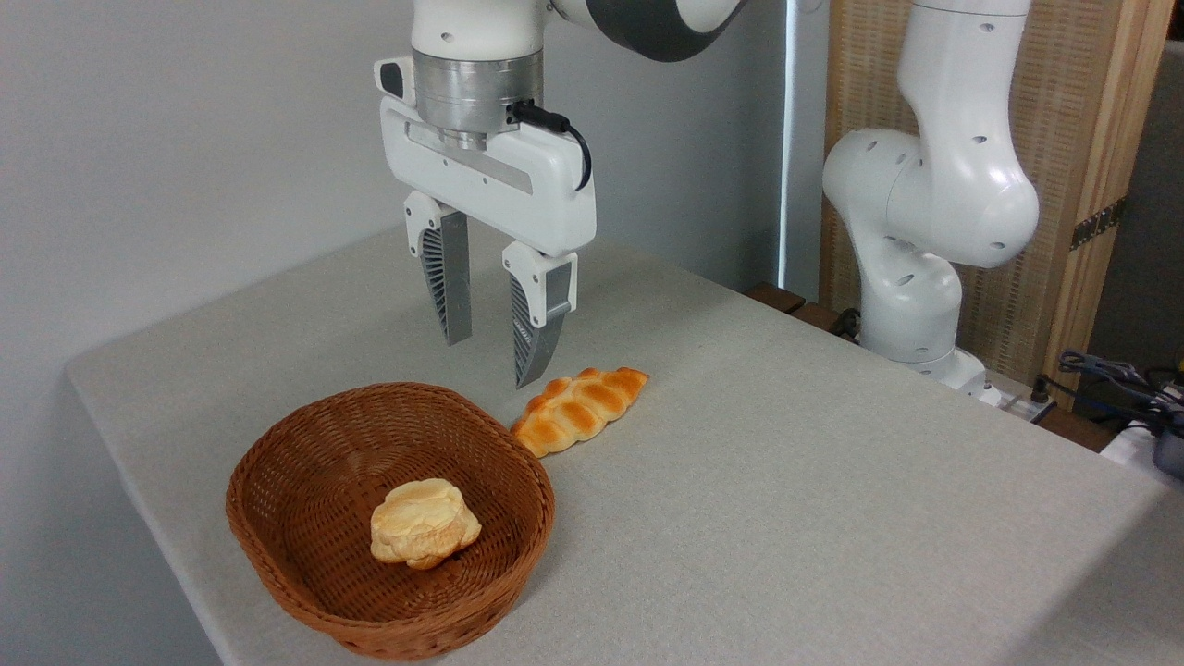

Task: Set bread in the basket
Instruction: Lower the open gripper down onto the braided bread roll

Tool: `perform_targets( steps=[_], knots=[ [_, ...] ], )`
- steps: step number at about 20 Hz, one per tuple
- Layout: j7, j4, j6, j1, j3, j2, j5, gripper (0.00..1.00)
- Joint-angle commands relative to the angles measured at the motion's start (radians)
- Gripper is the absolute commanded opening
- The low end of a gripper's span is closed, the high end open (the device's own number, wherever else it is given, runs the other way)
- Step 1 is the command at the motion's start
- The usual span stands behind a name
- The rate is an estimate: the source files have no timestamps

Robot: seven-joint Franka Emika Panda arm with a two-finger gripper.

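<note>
The claw [492,361] is seen hanging above the table [786,481], fingers pointed straight down and parted to their widest gap, with nothing held between them. That gap looks chosen to straddle a loaf across its width, not along its length.

The bread [580,410], the braided golden loaf, is found lying flat on the table, just beside the far right rim of the basket [277,555], close to the wicker but whether touching cannot be told. Its tapered ends run on a slant, one toward the basket, one away to the upper right. The claw's nearer fingertip appears just to the left of the loaf and above it; how high it stands off the table cannot be judged from this single view.

In the basket, a pale round bun [424,524] is already resting, set toward the near right of the floor. Room is left at the back and left of the basket, which is where the loaf could most easily be laid.

The task is judged to be at its approach stage: the loaf has not yet been gripped. A small shift to the right and a descent would be called for, so that the fingers close across the loaf's middle. Being soft, the loaf may be squashed if squeezed hard, and a grip near a tapered end might let it droop or slip.
</note>
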Motion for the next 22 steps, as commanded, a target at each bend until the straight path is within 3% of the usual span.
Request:
perform_targets(
  steps=[1, 7, 9, 14, 17, 22],
  knots=[
    [0.006, 0.028, -0.043, -0.008, 0.010, 0.008, -0.002, 1.00],
    [0.006, 0.011, -0.047, -0.022, -0.001, 0.016, -0.004, 1.00],
    [0.006, -0.041, -0.036, -0.071, 0.001, 0.002, -0.004, 1.00],
    [0.004, -0.196, -0.028, -0.131, 0.002, -0.073, -0.015, 1.00],
    [0.004, -0.307, -0.011, -0.140, -0.001, -0.133, -0.015, 1.00],
    [-0.007, -0.350, -0.019, -0.146, -0.015, -0.124, -0.015, 1.00]
  ],
)
